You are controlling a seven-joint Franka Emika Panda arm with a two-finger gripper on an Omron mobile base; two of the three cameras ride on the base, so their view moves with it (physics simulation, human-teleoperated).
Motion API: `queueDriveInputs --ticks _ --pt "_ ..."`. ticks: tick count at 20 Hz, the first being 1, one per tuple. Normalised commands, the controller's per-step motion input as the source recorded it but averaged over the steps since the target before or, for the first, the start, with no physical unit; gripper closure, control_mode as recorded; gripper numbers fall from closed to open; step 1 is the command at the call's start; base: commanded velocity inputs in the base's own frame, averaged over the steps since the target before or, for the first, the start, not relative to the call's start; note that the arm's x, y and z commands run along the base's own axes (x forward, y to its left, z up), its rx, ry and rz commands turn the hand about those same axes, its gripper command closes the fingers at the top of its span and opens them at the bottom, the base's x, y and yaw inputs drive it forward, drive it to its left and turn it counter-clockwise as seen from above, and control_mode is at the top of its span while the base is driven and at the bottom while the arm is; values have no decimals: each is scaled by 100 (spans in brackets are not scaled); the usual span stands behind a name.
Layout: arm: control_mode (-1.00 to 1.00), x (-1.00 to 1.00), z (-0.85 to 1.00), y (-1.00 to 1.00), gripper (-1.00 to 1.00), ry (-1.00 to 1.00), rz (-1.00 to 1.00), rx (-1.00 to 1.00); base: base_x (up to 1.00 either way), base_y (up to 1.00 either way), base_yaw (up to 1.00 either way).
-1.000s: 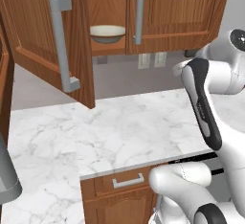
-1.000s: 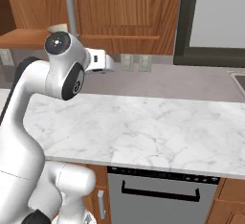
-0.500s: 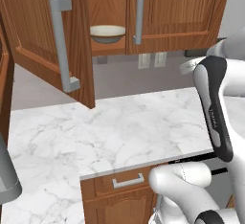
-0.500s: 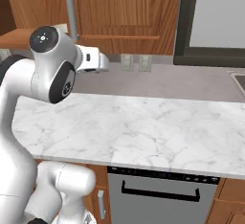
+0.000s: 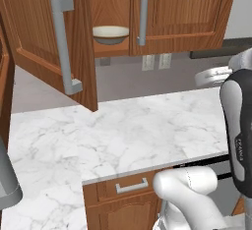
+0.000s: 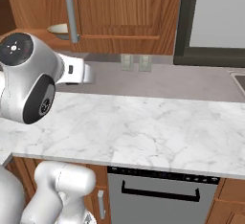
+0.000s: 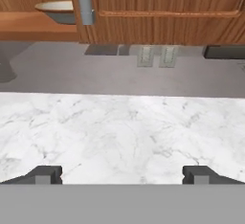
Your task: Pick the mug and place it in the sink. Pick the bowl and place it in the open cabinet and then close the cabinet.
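While the bowl (image 5: 110, 34) is seen resting on the shelf of the cabinet (image 5: 182, 13), just inside its front edge, the bowl step is judged done, the door (image 5: 47, 37) remains to be shut, and the gripper (image 7: 122, 174) is held spread and empty above the counter (image 7: 119, 137).

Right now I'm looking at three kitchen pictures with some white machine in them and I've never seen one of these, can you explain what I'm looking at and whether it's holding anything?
The white machine is a robot arm on a base that can drive, in a simulated kitchen. Two pictures come from cameras on that base, behind the arm to its left and right. The third looks out from the hand itself; the two dark stubs at its bottom are the finger tips of the gripper, wide apart and holding nothing. Below lies a marble counter. Above it hangs a wooden cabinet with one door swung open, and a tan bowl sits on its shelf.
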Motion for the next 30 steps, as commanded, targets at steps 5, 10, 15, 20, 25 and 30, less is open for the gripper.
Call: queueDriveInputs --ticks 5,10,15,20,25,30 --pt "-100 -60 2 11 -100 0 0 7 0 0 0" --pt "-100 -48 1 35 -100 0 0 8 0 0 0" --pt "-100 -42 0 54 -100 -1 0 14 0 0 0" --pt "-100 -30 0 44 -100 -8 0 22 0 0 0" --pt "-100 -23 0 39 -100 -12 0 19 0 0 0" --pt "-100 -21 0 35 -100 -7 0 20 0 0 0"
